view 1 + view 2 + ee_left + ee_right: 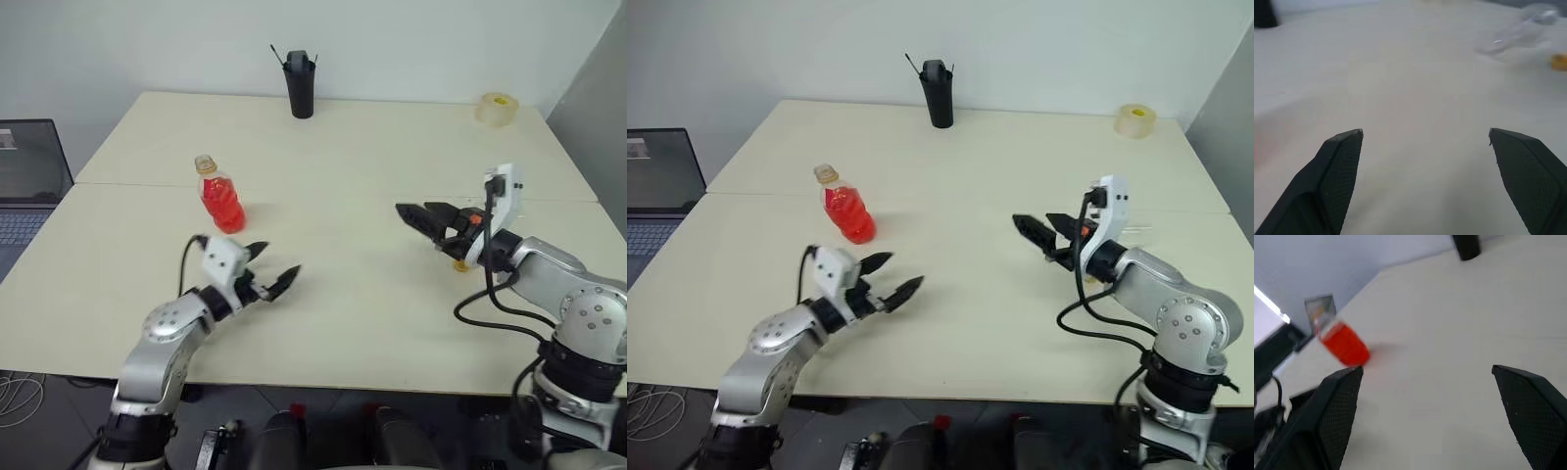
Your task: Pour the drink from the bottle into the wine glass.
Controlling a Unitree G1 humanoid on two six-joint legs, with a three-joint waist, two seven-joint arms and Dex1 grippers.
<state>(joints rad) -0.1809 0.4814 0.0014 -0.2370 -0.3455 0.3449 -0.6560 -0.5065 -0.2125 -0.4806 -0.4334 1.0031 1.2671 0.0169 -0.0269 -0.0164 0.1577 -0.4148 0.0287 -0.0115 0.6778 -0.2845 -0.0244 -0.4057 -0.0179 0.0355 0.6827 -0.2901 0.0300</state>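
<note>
The bottle (220,196) stands upright on the left half of the cream table (353,157), with the red-orange drink (223,206) filling its rounded body. My left gripper (277,259) hovers just in front and to the right of it, open and empty, pointing toward the table's middle. My right gripper (416,213) is open over the right half, pointing left toward the bottle (1344,343), well apart from it. Nothing lies between its fingers (1337,401). The wine glass lies on its side just beyond my right gripper, faintly visible.
A tall black cup (301,86) with sticks stands at the far edge. A roll of tape (498,108) lies at the far right corner. A small yellow thing (460,264) sits under my right wrist. A laptop (29,181) is off the left side.
</note>
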